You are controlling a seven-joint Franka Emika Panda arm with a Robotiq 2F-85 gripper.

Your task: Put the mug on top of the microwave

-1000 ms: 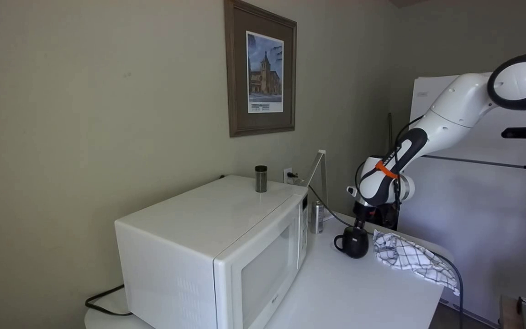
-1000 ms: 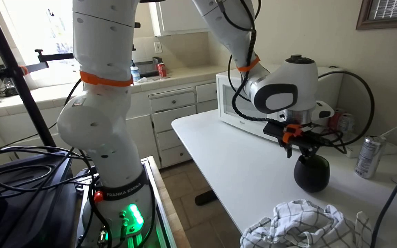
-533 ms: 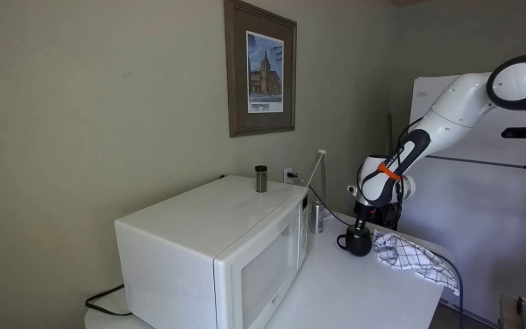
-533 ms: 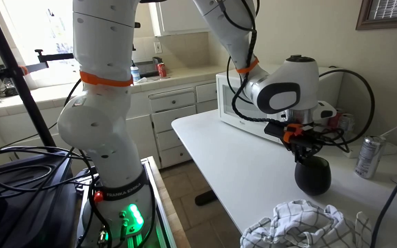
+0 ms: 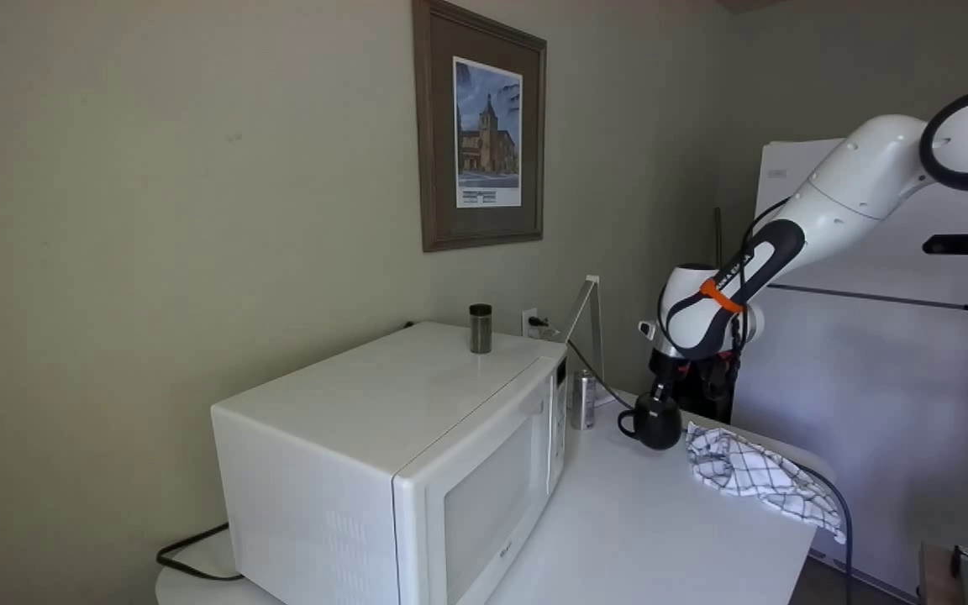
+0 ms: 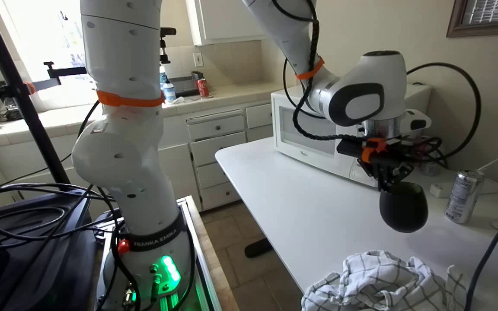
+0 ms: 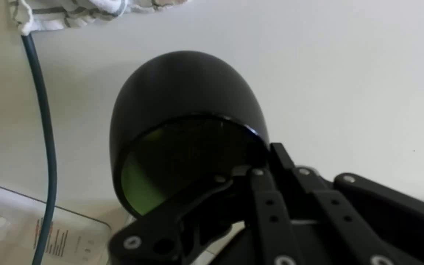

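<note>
The black mug hangs a little above the white table, roughly upright; it also shows in an exterior view. Its handle points towards the microwave in an exterior view and is hidden in the wrist view. My gripper is shut on the mug's rim, one finger inside and one outside; the mug opens towards the wrist camera, showing a green inside. The gripper shows at the mug's top in both exterior views. The white microwave stands apart from the mug, its flat top higher than the mug; it also shows behind the arm.
A small grey cylinder with a dark lid stands on the microwave's top near the back. A silver can stands between the microwave and the mug, near the wall. A checked cloth and a dark cable lie on the table.
My gripper has closed on the mug's rim and risen, and the mug has come up off the table with it. The microwave, can and cloth have not moved.
</note>
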